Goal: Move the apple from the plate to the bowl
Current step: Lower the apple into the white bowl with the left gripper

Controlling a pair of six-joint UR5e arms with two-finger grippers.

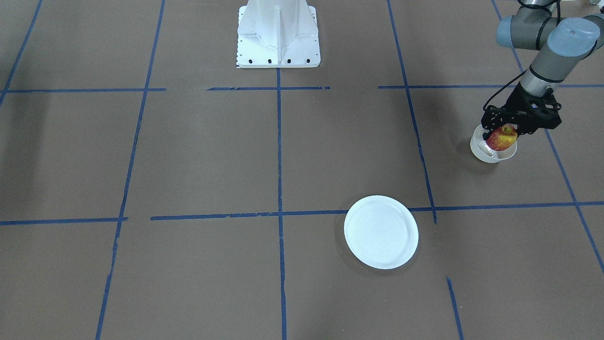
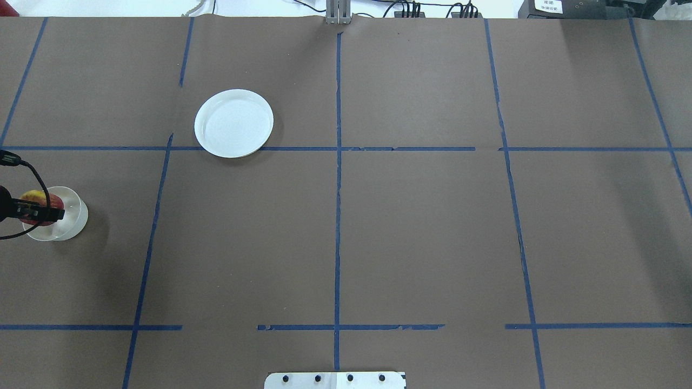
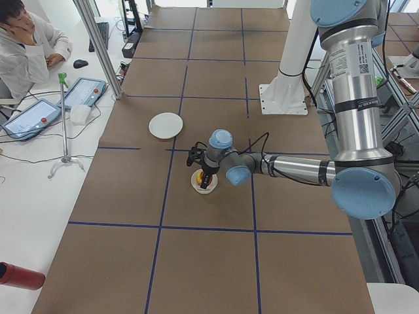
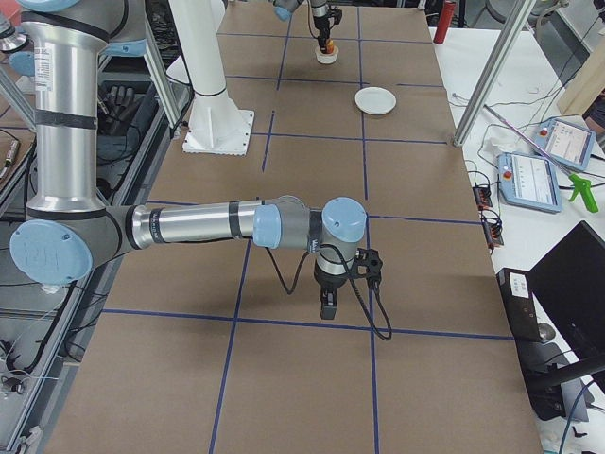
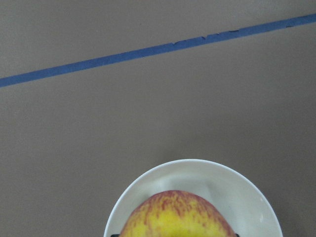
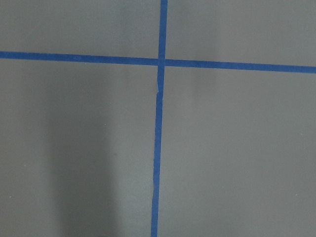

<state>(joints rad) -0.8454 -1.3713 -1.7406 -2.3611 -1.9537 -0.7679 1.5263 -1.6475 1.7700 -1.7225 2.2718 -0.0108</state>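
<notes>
The apple [image 1: 502, 137] is hanging in the left gripper [image 1: 506, 128], whose jaws are clamping it across its sides, right over the bowl [image 1: 482, 152]. It is looking partly sunk below the rim, though I cannot say whether it is touching the bottom. The plate [image 1: 381, 232] is sitting bare, well apart.

The apple is seeming firm, smooth and fairly light, likelier bruising than breaking if dropped; its widest waist is looking like the safest hold. The thin bowl is probably tipping easily.

The right gripper [image 4: 327, 307] is hovering over the brown table [image 1: 212, 156] with its blue tape lines [image 1: 278, 156]; its jaws are parted. An operator [image 3: 26, 39] is sitting at a desk [image 3: 26, 196] alongside.
</notes>
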